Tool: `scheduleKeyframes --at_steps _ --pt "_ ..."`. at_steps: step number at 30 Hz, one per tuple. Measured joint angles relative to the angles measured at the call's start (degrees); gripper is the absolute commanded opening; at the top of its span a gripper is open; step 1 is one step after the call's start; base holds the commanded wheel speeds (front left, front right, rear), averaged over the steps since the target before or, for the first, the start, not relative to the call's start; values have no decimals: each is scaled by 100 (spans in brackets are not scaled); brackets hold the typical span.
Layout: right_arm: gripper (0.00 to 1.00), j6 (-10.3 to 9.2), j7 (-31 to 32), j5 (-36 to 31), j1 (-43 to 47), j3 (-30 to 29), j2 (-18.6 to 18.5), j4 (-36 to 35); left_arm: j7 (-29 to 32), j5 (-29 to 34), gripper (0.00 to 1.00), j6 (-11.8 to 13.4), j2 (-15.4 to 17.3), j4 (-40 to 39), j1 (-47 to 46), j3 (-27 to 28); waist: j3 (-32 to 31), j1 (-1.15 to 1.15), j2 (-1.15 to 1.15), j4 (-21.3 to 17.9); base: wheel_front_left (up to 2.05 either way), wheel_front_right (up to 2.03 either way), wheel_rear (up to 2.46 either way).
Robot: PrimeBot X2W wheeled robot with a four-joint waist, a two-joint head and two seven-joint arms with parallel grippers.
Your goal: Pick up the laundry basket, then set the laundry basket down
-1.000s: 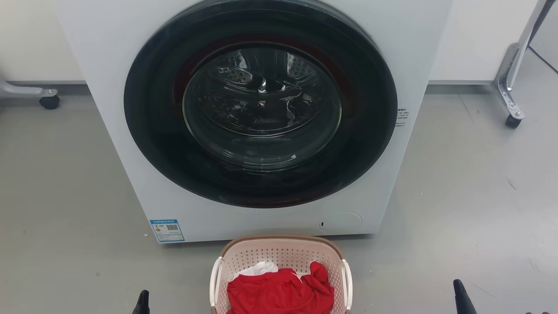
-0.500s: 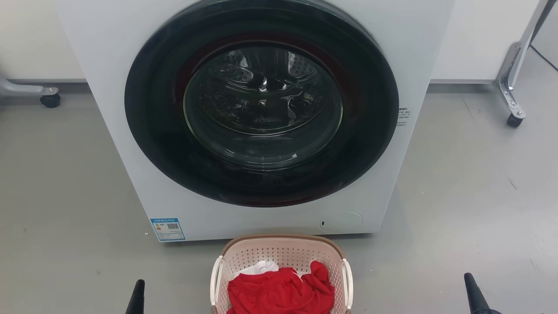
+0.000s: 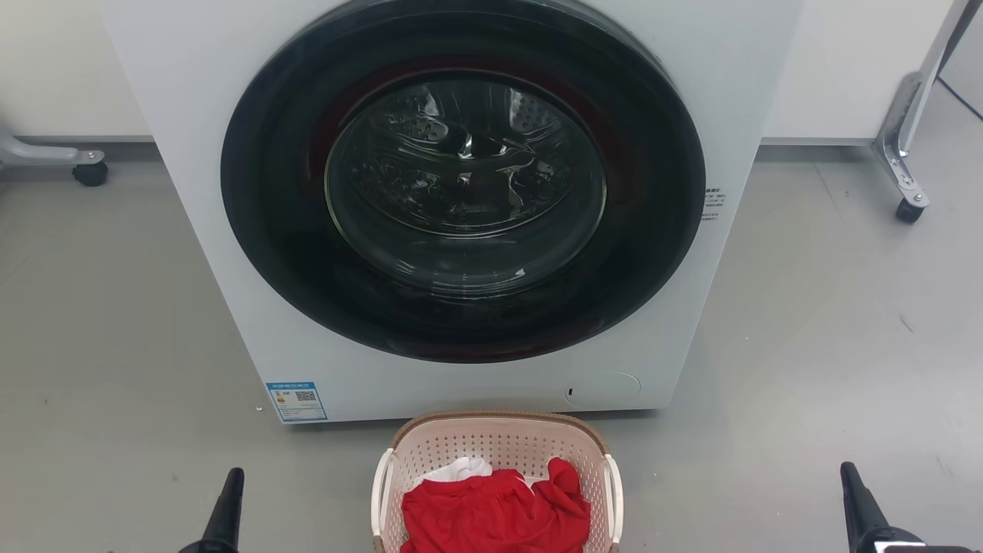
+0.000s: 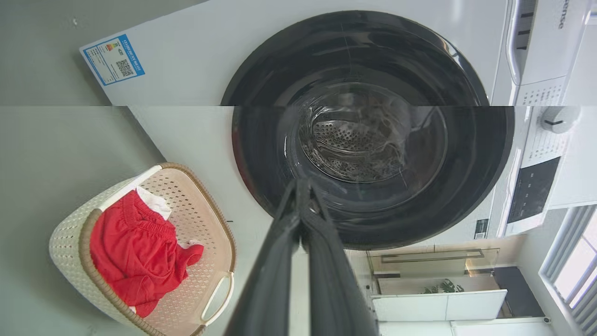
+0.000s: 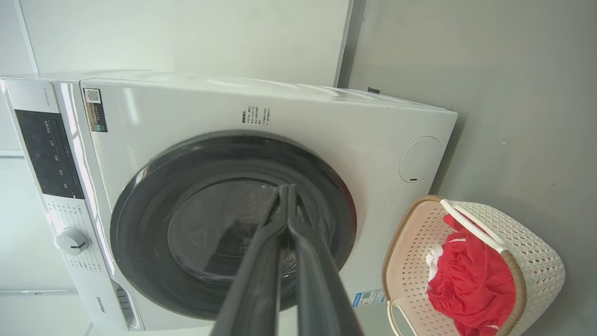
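**Head view.** The laundry basket [image 3: 499,447] stands upright on the grey floor [image 3: 806,346] at the bottom centre, just in front of the white washing machine [image 3: 184,192]. Its brown rim lies near the machine's lower edge; whether the two touch cannot be told. The basket has one white handle on each side and holds a crumpled red garment [image 3: 491,514] over a piece of white cloth [image 3: 461,468]. The machine's round dark door [image 3: 461,184] is closed, and the steel drum shows through its glass. A blue label [image 3: 296,401] sits at the machine's lower left corner. The left claw [image 3: 230,485] rises from the bottom edge to the left of the basket, and the right claw [image 3: 851,482] rises from the bottom edge to its right. Both are well apart from the basket and touch nothing, the right one lying farther from it than the left. A metal frame on a castor [image 3: 908,211] stands on the floor to the right of the machine.

**Left wrist view.** The left claw's two dark fingers meet at their tips, clenched on nothing, and point at the machine's door. The basket lies at the lower left of this view.

**Right wrist view.** The right claw's fingers likewise press together at the tips, empty, in front of the door, with the basket at the lower right
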Motion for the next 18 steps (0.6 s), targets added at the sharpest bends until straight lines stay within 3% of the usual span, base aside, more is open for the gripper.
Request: scheduleKeyframes --at_steps 8,18 --pt "0 131 169 697 -93 -229 3 30 183 -744 0 -146 -14 21 -123 148 12 0 0 10 0 0 0" --pt "0 147 192 717 -149 -243 4 32 192 -834 0 -147 -18 21 -144 159 13 0 0 10 0 0 0"
